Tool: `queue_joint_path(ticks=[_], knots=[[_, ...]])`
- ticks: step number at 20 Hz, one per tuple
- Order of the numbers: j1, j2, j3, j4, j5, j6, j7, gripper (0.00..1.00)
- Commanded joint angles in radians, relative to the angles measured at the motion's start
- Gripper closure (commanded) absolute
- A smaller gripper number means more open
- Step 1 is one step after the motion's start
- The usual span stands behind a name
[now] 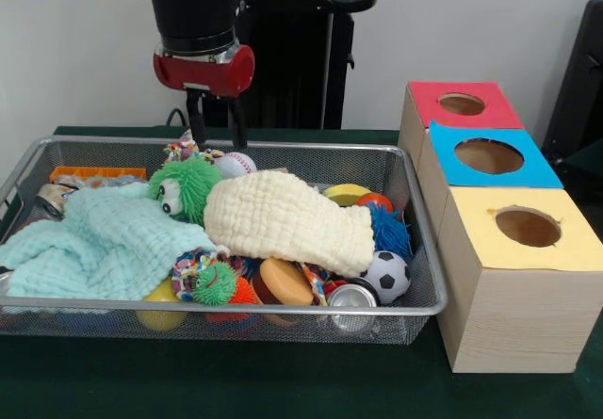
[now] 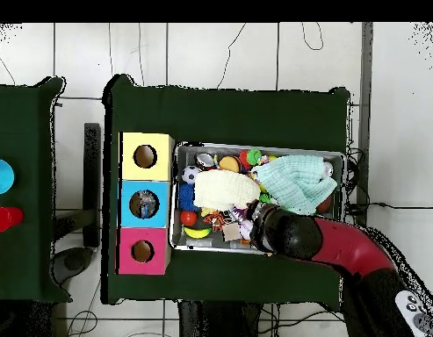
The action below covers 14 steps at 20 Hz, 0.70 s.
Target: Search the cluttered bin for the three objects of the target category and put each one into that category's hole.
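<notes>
— Hanging over the far side of the bin [image 1: 419,298], the gripper [image 1: 215,122] is holding its two black fingers apart, nothing between them, tips just above a white baseball [image 1: 238,163].

— And the bottles?

— Not showing; a cream cloth [image 1: 287,218] and a mint cloth [image 1: 94,245] are covering the middle. The blue-panelled hole [image 1: 488,156] is sitting right of the bin, between red and yellow.

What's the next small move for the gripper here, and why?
Probably lower the gripper onto the cream cloth and lift it aside. No clear plastic bottle shows in the bin; the cream cloth and the mint cloth cover much of the clutter. The gripper hangs open over the bin's back edge, holding nothing, and the blue-panelled hole waits alongside.
</notes>
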State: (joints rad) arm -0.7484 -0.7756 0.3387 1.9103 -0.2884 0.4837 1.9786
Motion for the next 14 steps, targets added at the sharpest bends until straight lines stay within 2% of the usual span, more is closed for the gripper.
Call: queue_joint_path(ticks=[1, 14], knots=[[-0.064, 0.048, 0.132, -0.088, -0.090, 0.087, -0.244, 0.00], [-0.198, 0.120, 0.199, -0.152, -0.225, 0.139, -0.345, 0.00]])
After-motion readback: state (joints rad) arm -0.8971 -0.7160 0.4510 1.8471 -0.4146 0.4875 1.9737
